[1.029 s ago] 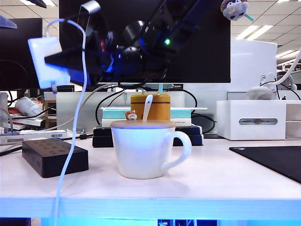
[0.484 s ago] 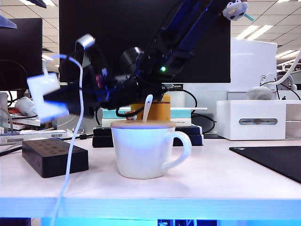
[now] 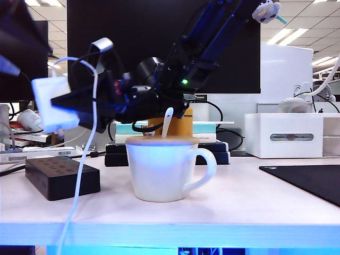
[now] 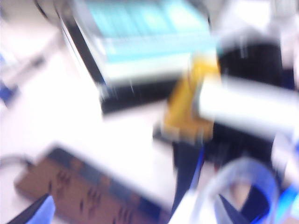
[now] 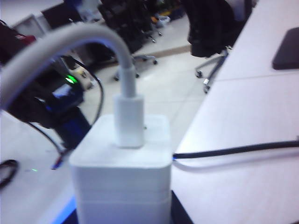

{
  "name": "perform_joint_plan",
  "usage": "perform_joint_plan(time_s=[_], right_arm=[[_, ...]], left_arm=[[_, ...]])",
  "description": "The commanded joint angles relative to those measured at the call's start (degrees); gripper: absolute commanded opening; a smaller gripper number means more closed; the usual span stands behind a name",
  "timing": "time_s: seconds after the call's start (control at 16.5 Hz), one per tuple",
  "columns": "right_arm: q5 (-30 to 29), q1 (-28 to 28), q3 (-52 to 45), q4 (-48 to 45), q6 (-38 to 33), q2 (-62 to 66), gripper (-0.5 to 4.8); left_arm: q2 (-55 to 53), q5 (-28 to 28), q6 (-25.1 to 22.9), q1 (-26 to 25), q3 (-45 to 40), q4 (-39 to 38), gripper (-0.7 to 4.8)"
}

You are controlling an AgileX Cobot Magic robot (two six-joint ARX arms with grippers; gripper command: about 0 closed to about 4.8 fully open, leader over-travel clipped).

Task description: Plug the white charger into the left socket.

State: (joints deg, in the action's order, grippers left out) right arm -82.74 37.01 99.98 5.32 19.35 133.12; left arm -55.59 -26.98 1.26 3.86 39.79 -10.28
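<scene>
The white charger hangs in the air above the black power strip, its thin cable trailing down past the table's front. My right gripper reaches across from the right and is shut on it. In the right wrist view the white charger sits between the two dark fingers, cable plug up. The left wrist view is blurred: the power strip shows rows of slot holes, and I cannot tell which is the left socket. My left gripper is open above the strip.
A white mug with a spoon stands mid-table. Behind it are a yellow jar and stacked books. At the right stand a white box with a slot and a black mat. The left arm looms dark at the top left.
The right gripper came down with the charger, closer to the power strip. The left arm's dark bulk swung into the top left corner.
</scene>
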Motion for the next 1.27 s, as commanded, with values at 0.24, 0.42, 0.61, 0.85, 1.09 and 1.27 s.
perform_joint_plan(time_s=[0.24, 0.42, 0.61, 0.85, 1.09, 1.27], right_arm=[[-4.63, -0.79, 0.42, -4.35, -1.92, -1.27, 1.69], [-5.66, -0.79, 0.42, -5.95, -3.06, -1.27, 1.69], [-7.58, -0.74, 0.42, -7.34, -3.1, -1.27, 1.69], [-7.91, -0.68, 0.42, -8.41, -3.3, -1.27, 1.69], [-8.02, 0.0, 0.42, -10.8, -6.14, -1.66, 1.69], [-7.96, 1.18, 0.42, -18.05, -13.29, -2.36, 1.7]], left_arm=[[4.07, -7.37, -7.3, -0.96, -1.46, -5.51, 4.79], [6.47, -10.51, -8.55, -1.73, -5.57, -4.55, 4.79], [8.66, -11.43, -6.54, -1.7, -8.61, 1.49, 4.79], [9.07, -12.33, -5.35, -1.51, -8.7, 2.1, 4.79], [8.94, -17.0, -3.78, -1.53, -8.76, 5.79, 4.79], [8.35, -17.11, 0.77, -0.22, -13.55, 15.5, 4.79]])
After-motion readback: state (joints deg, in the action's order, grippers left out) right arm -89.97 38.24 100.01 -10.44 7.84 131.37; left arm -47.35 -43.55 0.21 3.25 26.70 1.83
